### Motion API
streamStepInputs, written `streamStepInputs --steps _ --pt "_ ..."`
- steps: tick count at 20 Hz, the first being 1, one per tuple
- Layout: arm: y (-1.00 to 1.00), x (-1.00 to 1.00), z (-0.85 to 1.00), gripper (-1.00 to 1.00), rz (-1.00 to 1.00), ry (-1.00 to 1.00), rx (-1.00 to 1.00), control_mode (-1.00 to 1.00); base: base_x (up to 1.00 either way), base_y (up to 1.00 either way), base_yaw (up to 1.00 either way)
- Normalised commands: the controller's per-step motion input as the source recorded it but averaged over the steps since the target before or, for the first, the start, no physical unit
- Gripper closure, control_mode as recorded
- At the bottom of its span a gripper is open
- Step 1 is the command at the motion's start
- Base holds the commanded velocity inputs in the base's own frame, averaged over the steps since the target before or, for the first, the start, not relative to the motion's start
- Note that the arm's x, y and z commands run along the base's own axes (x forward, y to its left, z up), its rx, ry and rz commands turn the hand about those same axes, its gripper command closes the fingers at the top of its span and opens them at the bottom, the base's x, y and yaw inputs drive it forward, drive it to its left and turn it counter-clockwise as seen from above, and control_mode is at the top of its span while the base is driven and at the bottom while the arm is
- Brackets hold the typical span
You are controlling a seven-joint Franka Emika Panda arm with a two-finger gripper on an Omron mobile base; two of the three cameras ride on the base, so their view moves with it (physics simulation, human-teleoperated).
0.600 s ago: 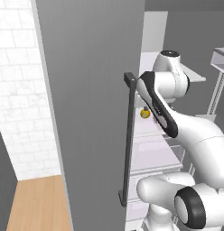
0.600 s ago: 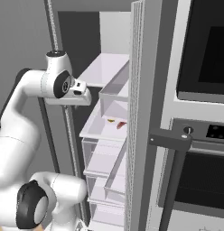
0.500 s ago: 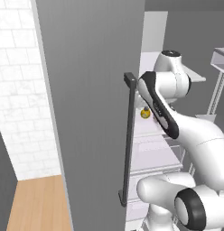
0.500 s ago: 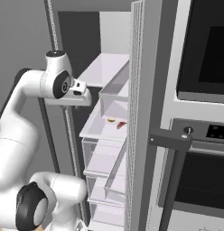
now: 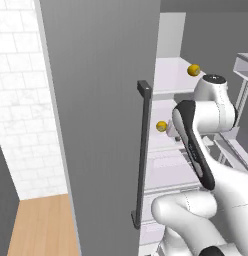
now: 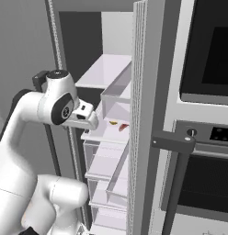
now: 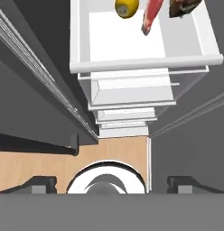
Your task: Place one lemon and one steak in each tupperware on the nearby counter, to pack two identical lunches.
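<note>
A: Where are the task's things found, and how is the hand set?

B: In the hand view a round yellow lemon (image 7: 126, 7) is seen on the white fridge shelf (image 7: 132, 45), with a thin red steak (image 7: 150, 17) just beside it and a darker brown-red piece (image 7: 184, 6) near the shelf's far corner. A second yellow lemon (image 5: 194, 70) is seen on a higher shelf in the left base view. The two-finger gripper (image 7: 111, 182) is held wide, nothing between its dark finger tips (image 7: 39, 184).

A: Which way is the steak pointed?

B: Its long axis is run roughly along the shelf's depth, slightly slanted, one end toward the shelf's front lip (it appears raised on edge, though that cannot be told for certain).

A: What could go wrong from here?

B: The lemon could be nudged and rolled against the steak if the reach is made off-centre. The grey fridge door (image 5: 101, 115) stands close on one side, so the arm could be caught on it during a careless swing. A thin steak could be pinched poorly and slip.
</note>
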Motion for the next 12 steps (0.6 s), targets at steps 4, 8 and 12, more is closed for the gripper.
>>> streamStepInputs --steps 4,8,12 --pt "-0.26 -0.01 -0.44 -1.00 -0.06 -0.04 0.00 -1.00 0.00 0.00 0.00" --pt "-0.43 0.22 -0.32 -1.00 -0.18 -0.04 0.00 -1.00 0.00 0.00 0.00" --pt "-0.19 0.53 -0.30 -1.00 -0.11 0.00 0.00 -1.00 0.00 0.00 0.00"
